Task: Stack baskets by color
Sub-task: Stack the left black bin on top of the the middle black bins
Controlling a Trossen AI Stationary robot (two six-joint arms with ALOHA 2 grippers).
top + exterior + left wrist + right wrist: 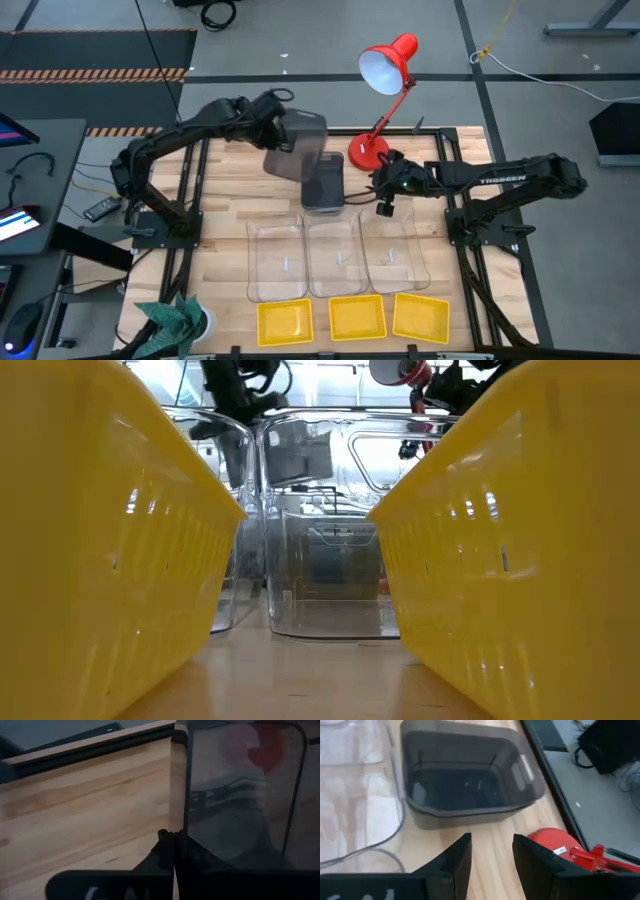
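Observation:
My left gripper (283, 130) is shut on a dark grey basket (300, 145), held tilted in the air over the table's far middle. Another dark grey basket (322, 187) stands on the table just below and nearer; in the right wrist view this basket (465, 785) lies ahead of my open right gripper (492, 850), which hovers to its right (376, 190) with nothing between its fingers. Three clear baskets (335, 255) stand in a row at mid-table. Three yellow baskets (357, 317) line the near edge. My left gripper pinches the rim of one wall (176, 837) of the dark grey basket between its two fingers (165, 851). The fingers slant down from the table's left. The basket is lifted clear of the table and tilted, its body (240, 795) reaching away beyond the fingers.
A red desk lamp (385, 65) stands at the far edge, its base (360, 152) close to the grey baskets and to my right gripper. A green paper plant (180, 318) sits at the near left corner. Black frame rails border the wooden table.

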